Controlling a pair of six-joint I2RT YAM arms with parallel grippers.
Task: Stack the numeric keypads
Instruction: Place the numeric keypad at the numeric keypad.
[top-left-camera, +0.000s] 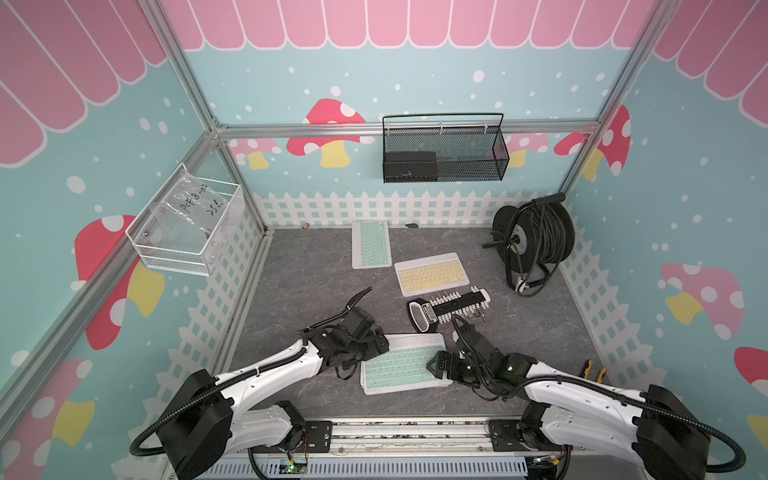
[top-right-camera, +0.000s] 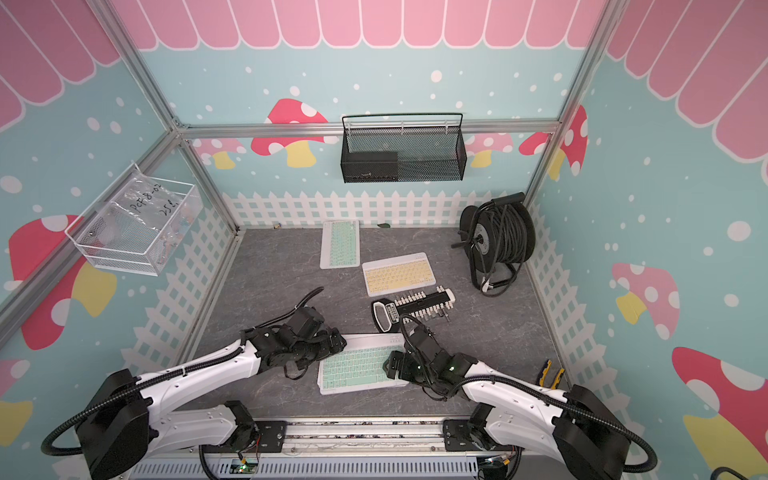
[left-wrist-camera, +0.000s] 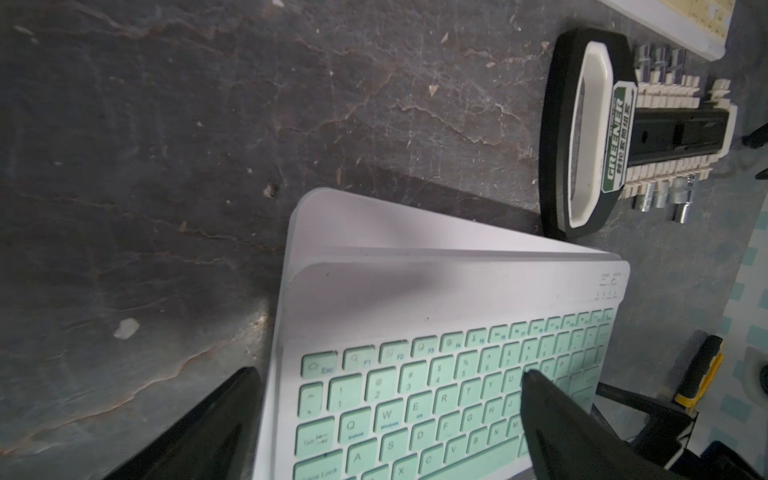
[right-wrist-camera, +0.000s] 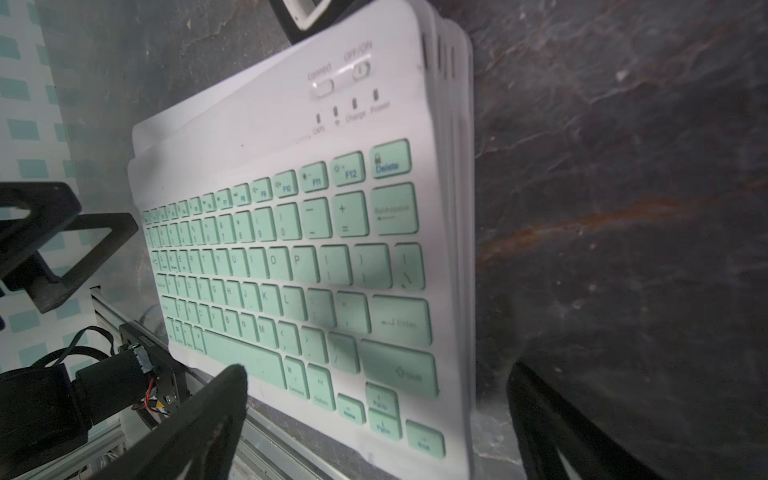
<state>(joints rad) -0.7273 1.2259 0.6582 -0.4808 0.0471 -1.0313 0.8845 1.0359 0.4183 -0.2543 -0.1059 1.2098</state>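
At the left fingers (left-wrist-camera: 557, 424): spread wide, released, grasping nothing. Set astride one short end of the stack of keypads (left-wrist-camera: 436, 291), with one tip above the mint keys and its mate out over the bare desk (left-wrist-camera: 166, 166).

At the right fingers (right-wrist-camera: 208, 411): likewise wide apart and empty, astride the opposite short end, with one tip near the space bar.

Between both pairs: lying flat, keys up, long axis across from one pair to the other.

Only in the right wrist view: several white edges layered under the top one. In both wrist views: a lower keypad skewed out past the top one's rear edge.

Just past the stack: a black peg holder (top-left-camera: 451, 307).

Beyond that, whole only in the top views: a yellow keypad (top-left-camera: 432, 274), long axis roughly across. Farther still: a mint keypad (top-left-camera: 370, 244), long axis pointing away.
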